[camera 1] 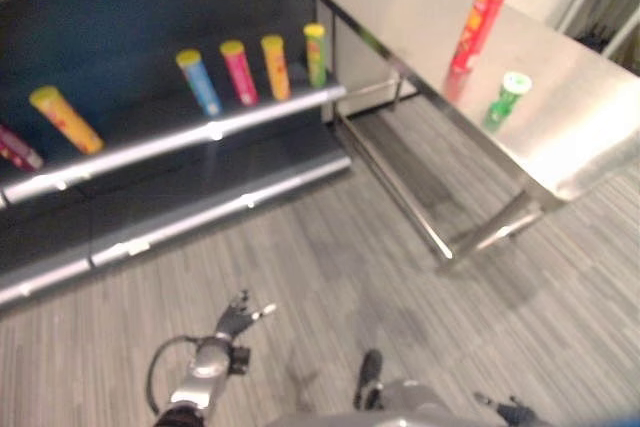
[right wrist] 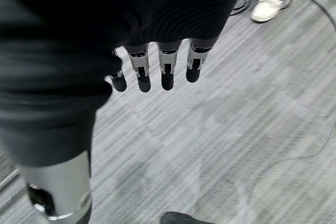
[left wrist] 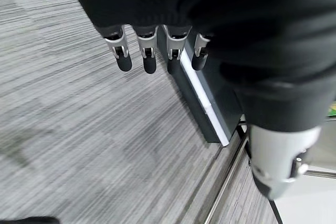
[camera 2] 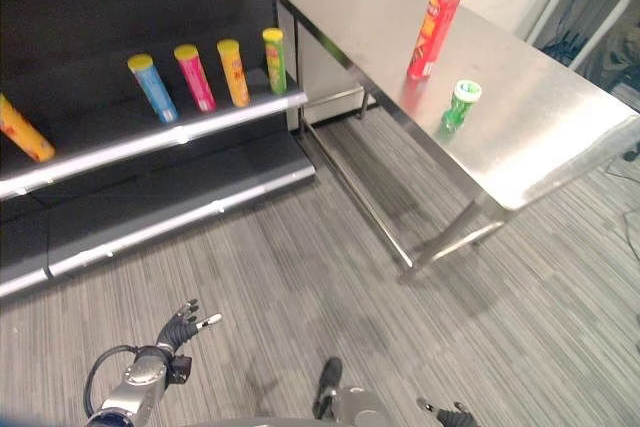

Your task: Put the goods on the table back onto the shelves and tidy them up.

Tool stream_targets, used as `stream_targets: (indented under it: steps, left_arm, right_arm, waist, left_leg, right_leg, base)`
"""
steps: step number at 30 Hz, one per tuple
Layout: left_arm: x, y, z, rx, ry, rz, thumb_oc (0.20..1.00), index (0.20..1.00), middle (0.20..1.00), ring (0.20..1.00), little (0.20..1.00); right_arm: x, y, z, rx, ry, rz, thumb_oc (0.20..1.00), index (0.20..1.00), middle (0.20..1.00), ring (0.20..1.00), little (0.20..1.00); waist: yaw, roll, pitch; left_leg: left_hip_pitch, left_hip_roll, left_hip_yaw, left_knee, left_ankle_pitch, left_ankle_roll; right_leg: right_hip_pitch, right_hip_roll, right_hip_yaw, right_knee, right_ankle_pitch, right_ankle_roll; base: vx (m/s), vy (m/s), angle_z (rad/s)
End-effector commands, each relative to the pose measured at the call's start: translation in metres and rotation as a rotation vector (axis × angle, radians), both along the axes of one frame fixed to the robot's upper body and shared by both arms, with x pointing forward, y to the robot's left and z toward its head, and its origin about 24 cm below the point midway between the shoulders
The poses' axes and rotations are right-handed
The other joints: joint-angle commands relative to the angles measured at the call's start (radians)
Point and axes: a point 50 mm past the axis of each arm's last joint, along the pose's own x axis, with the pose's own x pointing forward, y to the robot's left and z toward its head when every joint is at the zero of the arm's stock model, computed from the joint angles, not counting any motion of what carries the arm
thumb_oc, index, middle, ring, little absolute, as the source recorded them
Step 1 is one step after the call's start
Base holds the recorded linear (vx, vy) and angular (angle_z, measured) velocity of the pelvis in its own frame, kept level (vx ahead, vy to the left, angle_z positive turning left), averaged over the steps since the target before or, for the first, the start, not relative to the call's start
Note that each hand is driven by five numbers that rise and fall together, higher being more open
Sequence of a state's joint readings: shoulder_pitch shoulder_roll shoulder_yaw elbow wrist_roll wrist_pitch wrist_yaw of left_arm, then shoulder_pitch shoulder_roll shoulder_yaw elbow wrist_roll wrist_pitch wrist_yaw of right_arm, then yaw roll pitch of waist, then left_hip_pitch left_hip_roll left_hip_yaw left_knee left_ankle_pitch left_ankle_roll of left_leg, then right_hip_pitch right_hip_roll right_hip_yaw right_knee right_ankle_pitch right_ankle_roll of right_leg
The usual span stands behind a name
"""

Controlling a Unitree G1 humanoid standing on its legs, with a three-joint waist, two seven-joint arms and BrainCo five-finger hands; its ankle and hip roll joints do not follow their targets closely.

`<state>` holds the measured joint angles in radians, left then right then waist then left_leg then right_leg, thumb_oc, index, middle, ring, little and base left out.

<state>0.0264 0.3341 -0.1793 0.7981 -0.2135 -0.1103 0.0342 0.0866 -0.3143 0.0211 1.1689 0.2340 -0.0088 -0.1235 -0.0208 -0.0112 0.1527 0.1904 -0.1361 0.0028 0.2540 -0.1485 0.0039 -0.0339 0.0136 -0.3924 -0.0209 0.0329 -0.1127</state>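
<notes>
Red chip can [camera 1: 479, 24] & short green can [camera 1: 506, 100] stand on steel table [camera 1: 590, 137], well apart from both hands. Left hand [camera 1: 240, 317] & right hand [right wrist: 152, 72] hang over floor, fingers relaxed, holding nothing.

Steel table [camera 2: 540, 137] with two cans [camera 2: 432, 29]

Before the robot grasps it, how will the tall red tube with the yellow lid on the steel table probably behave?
The tall red tube with the yellow lid stands upright and narrow on the shiny steel table, so a sideways push high up would probably tip it. Being round, it would likely roll once down. The smooth surface may let it slide, perhaps toward the short green can nearby.
</notes>
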Motion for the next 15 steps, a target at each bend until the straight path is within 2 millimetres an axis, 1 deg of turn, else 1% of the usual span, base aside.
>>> stream_targets:
  steps: [1,2,3,4,5,6,7,8,9,10,11,12,13,14,15]
  left_arm:
    - [0.018,0.013,0.017,0.054,-0.075,-0.048,1.0,1.0,1.0,1.0,1.0]
    - [0.018,0.014,0.017,0.057,-0.075,-0.046,1.0,1.0,1.0,1.0,1.0]
    - [0.019,0.015,0.018,0.063,-0.074,-0.049,1.0,1.0,1.0,1.0,1.0]
    - [0.02,0.015,0.017,0.065,-0.074,-0.044,1.0,1.0,1.0,1.0,1.0]
    - [0.02,0.014,0.018,0.049,-0.088,-0.035,1.0,1.0,1.0,1.0,1.0]
    - [0.02,0.014,0.019,0.049,-0.088,-0.035,1.0,1.0,1.0,1.0,1.0]
    - [0.021,0.014,0.019,0.042,-0.094,-0.027,1.0,1.0,1.0,1.0,1.0]
    - [0.021,0.013,0.019,0.036,-0.095,-0.029,1.0,1.0,1.0,1.0,1.0]
    - [0.017,0.014,0.017,0.046,-0.078,-0.036,1.0,1.0,1.0,1.0,1.0]
    - [0.017,0.013,0.016,0.046,-0.077,-0.036,1.0,1.0,1.0,1.0,1.0]
    - [0.01,0.015,0.011,0.051,-0.048,-0.032,1.0,1.0,1.0,1.0,1.0]
    - [0.007,0.015,0.009,0.051,-0.037,-0.024,1.0,1.0,1.0,1.0,1.0]
    - [0.007,0.015,0.009,0.051,-0.037,-0.024,1.0,1.0,1.0,1.0,1.0]
    - [0.004,0.015,0.006,0.049,-0.022,-0.015,1.0,1.0,1.0,1.0,1.0]
    - [-0.002,0.016,0.001,0.045,0.006,0.011,1.0,1.0,1.0,1.0,1.0]
  right_arm:
    - [0.02,-0.009,0.008,-0.033,-0.068,0.012,1.0,1.0,1.0,1.0,1.0]
    - [0.024,-0.011,0.01,-0.04,-0.082,0.017,1.0,1.0,1.0,1.0,1.0]
    - [0.025,-0.011,0.01,-0.04,-0.083,0.028,1.0,1.0,1.0,1.0,1.0]
    - [0.029,-0.013,0.012,-0.051,-0.077,0.048,1.0,1.0,1.0,1.0,1.0]
    - [0.036,-0.013,0.014,-0.051,-0.087,0.084,1.0,1.0,1.0,1.0,1.0]
    - [0.036,-0.013,0.014,-0.05,-0.087,0.084,1.0,1.0,1.0,1.0,1.0]
    - [0.039,-0.013,0.015,-0.052,-0.096,0.101,1.0,1.0,1.0,1.0,1.0]
    - [0.044,-0.013,0.017,-0.054,-0.108,0.124,1.0,1.0,1.0,1.0,1.0]
    - [0.055,-0.011,0.021,-0.06,-0.139,0.171,1.0,1.0,1.0,1.0,1.0]
    - [0.055,-0.012,0.021,-0.06,-0.139,0.171,1.0,1.0,1.0,1.0,1.0]
    - [0.064,-0.008,0.024,-0.064,-0.166,0.213,1.0,1.0,1.0,1.0,1.0]
    - [0.067,-0.008,0.025,-0.067,-0.179,0.22,1.0,1.0,1.0,1.0,1.0]
    - [0.067,-0.008,0.025,-0.067,-0.179,0.22,1.0,1.0,1.0,1.0,1.0]
    - [0.071,-0.006,0.027,-0.07,-0.19,0.236,1.0,1.0,1.0,1.0,1.0]
    - [0.075,-0.005,0.028,-0.069,-0.204,0.241,1.0,1.0,1.0,1.0,1.0]
  waist:
    - [-0.005,-0.047,0.03]
    - [0.002,-0.052,0.046]
    - [0.005,-0.064,0.053]
    - [0.027,-0.072,0.079]
    - [0.046,-0.073,0.089]
    - [0.045,-0.077,0.088]
    - [0.05,-0.078,0.09]
    - [0.061,-0.076,0.096]
    - [0.08,-0.062,0.098]
    - [0.081,-0.063,0.101]
    - [0.101,-0.041,0.101]
    - [0.108,-0.038,0.104]
    - [0.107,-0.039,0.106]
    - [0.111,-0.031,0.11]
    - [0.111,-0.02,0.11]
  left_leg:
    - [-0.113,0.249,0.0,0.181,0.123,-0.086]
    - [-0.148,0.248,-0.013,0.285,0.152,-0.079]
    - [-0.183,0.246,-0.023,0.343,0.168,-0.067]
    - [-0.263,0.236,-0.019,0.403,0.111,-0.037]
    - [-0.287,0.235,-0.014,0.299,0.06,-0.036]
    - [-0.286,0.231,-0.013,0.293,0.066,-0.035]
    - [-0.305,0.235,-0.012,0.23,0.061,-0.041]
    - [-0.32,0.232,-0.004,0.129,0.066,-0.051]
    - [-0.357,0.213,-0.03,-0.052,0.138,-0.079]
    - [-0.347,0.211,-0.029,-0.064,0.144,-0.079]
    - [-0.374,0.191,-0.094,-0.194,0.211,-0.092]
    - [-0.39,0.174,-0.129,-0.234,0.221,-0.098]
    - [-0.384,0.173,-0.128,-0.238,0.223,-0.098]
    - [-0.407,0.155,-0.158,-0.272,0.236,-0.109]
    - [-0.418,0.154,-0.171,-0.293,0.257,-0.122]
  right_leg:
    - [0.013,-0.027,0.07,-0.005,-0.047,0.182]
    - [0.029,-0.018,0.092,-0.005,-0.055,0.168]
    - [0.04,-0.02,0.102,-0.008,-0.061,0.162]
    - [0.071,-0.029,0.132,-0.014,-0.071,0.161]
    - [0.103,-0.043,0.153,-0.029,-0.075,0.179]
    - [0.101,-0.047,0.152,-0.029,-0.074,0.18]
    - [0.101,-0.056,0.155,-0.029,-0.075,0.185]
    - [0.115,-0.061,0.156,-0.035,-0.081,0.192]
    - [0.134,-0.048,0.168,-0.044,-0.091,0.196]
    - [0.139,-0.05,0.169,-0.045,-0.092,0.196]
    - [0.16,-0.031,0.187,-0.043,-0.11,0.193]
    - [0.17,-0.025,0.201,-0.04,-0.119,0.192]
    - [0.173,-0.027,0.201,-0.039,-0.121,0.192]
    - [0.185,-0.021,0.217,-0.035,-0.134,0.191]
    - [0.2,-0.019,0.243,-0.028,-0.146,0.192]
  base:
    - [0.15,-0.065,-0.2]
    - [0.12,-0.081,-0.81]
    - [0.15,-0.07,-1.05]
    - [0.22,0.014,-1.03]
    - [0.19,0.05,-0.63]
    - [0.16,0.088,-0.63]
    - [0.08,0.063,-0.84]
    - [0.17,0.134,-0.77]
    - [0.14,0.1,-0.55]
    - [0.21,0.138,-0.34]
    - [0.17,0.09,-0.16]
    - [0.17,0.092,-0.1]
    - [0.14,0.065,-0.12]
    - [0.18,0.137,-0.26]
    - [0.23,0.196,-0.49]
